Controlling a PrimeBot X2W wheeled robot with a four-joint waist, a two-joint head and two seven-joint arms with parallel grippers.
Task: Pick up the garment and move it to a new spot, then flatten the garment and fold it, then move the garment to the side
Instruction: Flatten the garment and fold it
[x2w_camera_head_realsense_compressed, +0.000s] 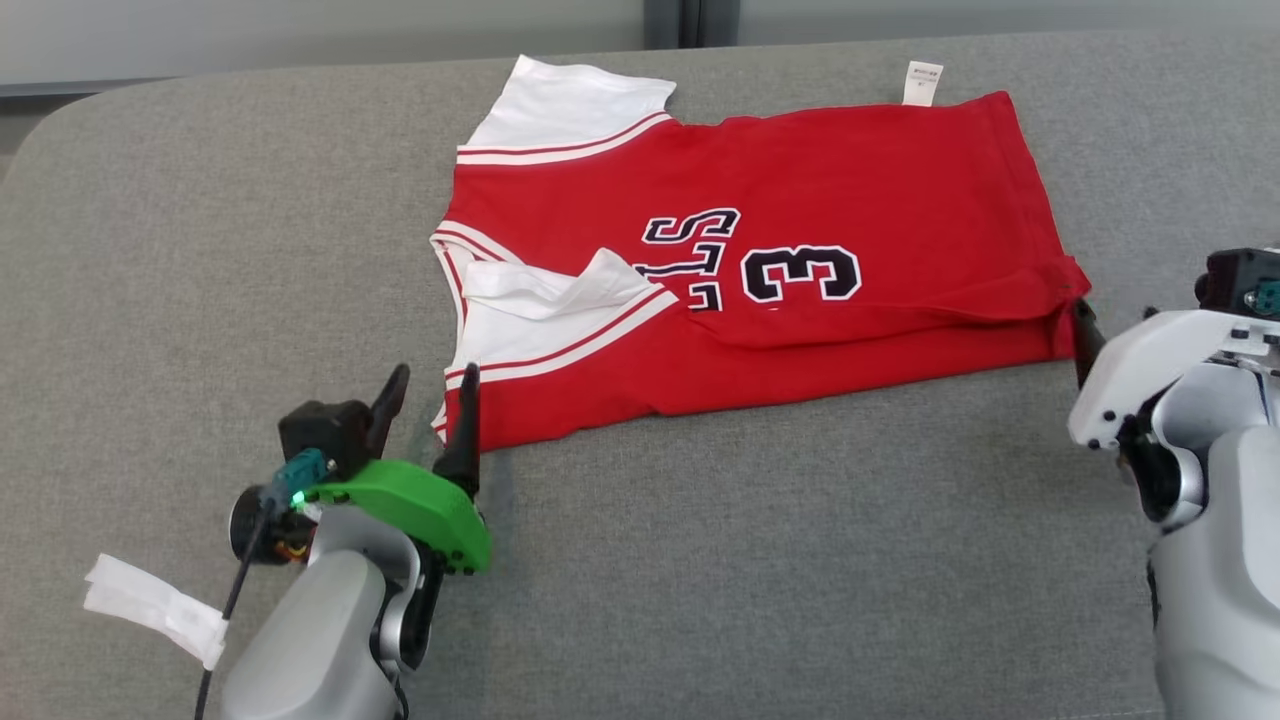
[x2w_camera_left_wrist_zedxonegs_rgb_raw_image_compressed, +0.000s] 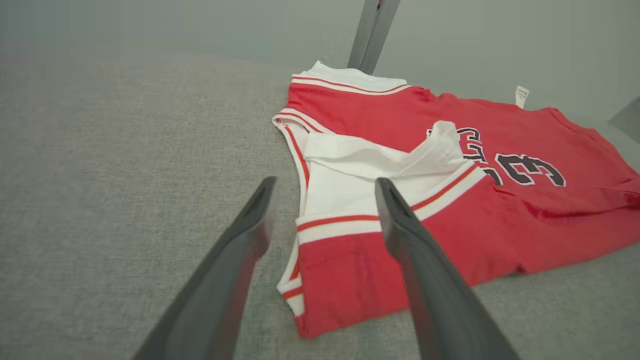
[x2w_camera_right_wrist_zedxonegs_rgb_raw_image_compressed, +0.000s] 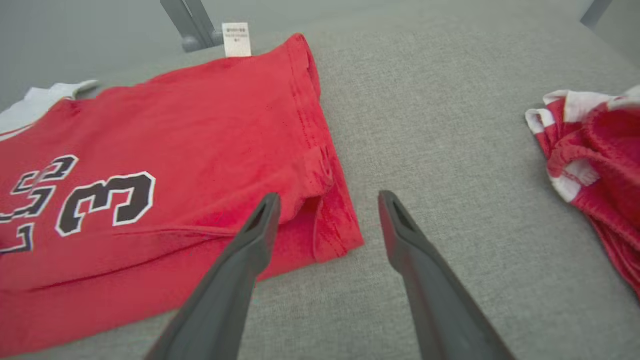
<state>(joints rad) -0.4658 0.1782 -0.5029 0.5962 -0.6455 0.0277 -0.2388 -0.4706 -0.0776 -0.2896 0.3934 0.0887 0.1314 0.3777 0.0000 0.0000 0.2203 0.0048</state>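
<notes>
Two grippers, both spread wide and empty. The left gripper (x2w_camera_left_wrist_zedxonegs_rgb_raw_image_compressed: 326, 182) is over the garment (x2w_camera_head_realsense_compressed: 800, 180) at its striped near corner, the right gripper (x2w_camera_right_wrist_zedxonegs_rgb_raw_image_compressed: 328, 196) at its hem corner. The garment lies spread out on a grey table (x2w_camera_head_realsense_compressed: 700, 550). A bunched red-white cloth (x2w_camera_right_wrist_zedxonegs_rgb_raw_image_compressed: 595, 150) sits well apart to the right.

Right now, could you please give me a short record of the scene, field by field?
surface: grey fabric surface
garment: red "STL 3" jersey, spread flat, near long edge folded over
tag: white tag at far edge
left gripper: open, at sleeve-end near corner
right gripper: open, at hem-end near corner
other: bunched red-and-white cloth, apart from jersey
</notes>
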